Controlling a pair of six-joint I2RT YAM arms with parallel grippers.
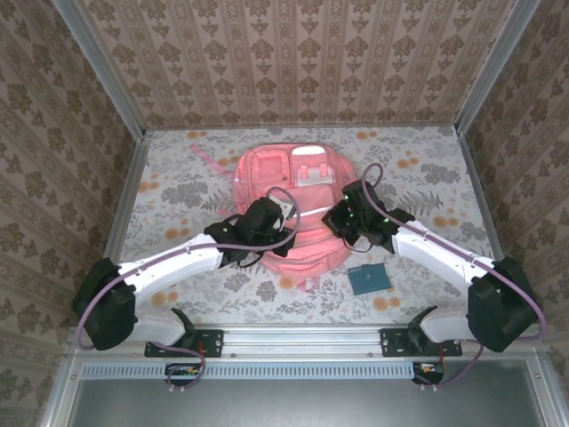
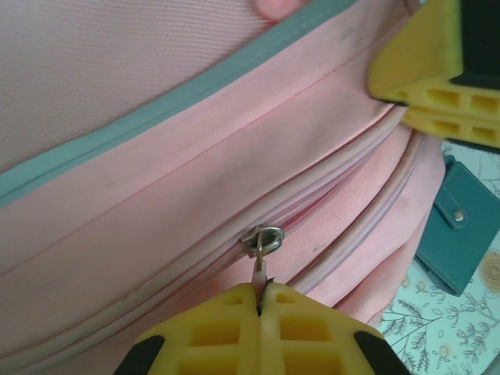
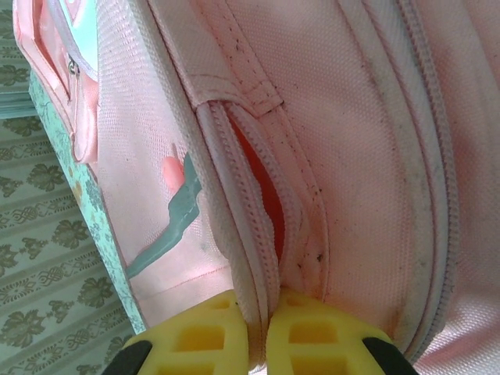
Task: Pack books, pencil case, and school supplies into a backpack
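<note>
Salmon-pink backpack lying flat, front pockets up, zipper partly open; small teal book just beside near-right corner.

Wallpaper with a brown leafy pattern in pale stripes covers the three walls around the table. Grey metal posts run up the two far corners. The tabletop is pale, printed with grey leaves and small orange flowers. A metal rail lines its near edge. The light is soft and even.

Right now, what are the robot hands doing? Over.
Left gripper shut on zipper pull. Right gripper shut on backpack edge. Teal book unpacked, beside backpack.
</note>
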